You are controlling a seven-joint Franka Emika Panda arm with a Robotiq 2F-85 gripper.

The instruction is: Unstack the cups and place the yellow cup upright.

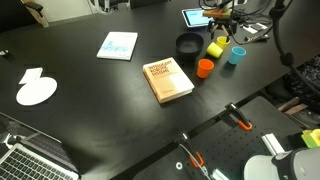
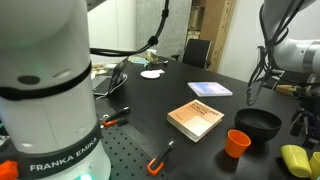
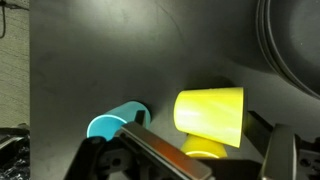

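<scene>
1. Nearest edge: a laptop [image 1: 35,160] sits at the left, and orange-handled tools [image 1: 240,121] lie at the right.
2. Mid worktop [image 1: 90,115]: a white paper sheet [image 1: 36,92] lies at the left and a brown book [image 1: 169,80] lies flat at the centre.
3. The orange cup [image 1: 205,68] stands upright just right of the brown book, apart from the other cups.
4. Farther back and right, the yellow cup [image 3: 210,112] lies on its side in the wrist view. The light blue cup [image 3: 115,122] stands upright, near it but not touching. No cup sits inside another.
5. The gripper [image 3: 190,165] hangs above the yellow cup with its jaws fully spread. It holds nothing.
6. Far zone: the black bowl [image 1: 188,44] sits just left of the yellow cup, a blue-white book [image 1: 118,45] lies farther left, and a tablet [image 1: 195,16] lies at the far edge.
</scene>
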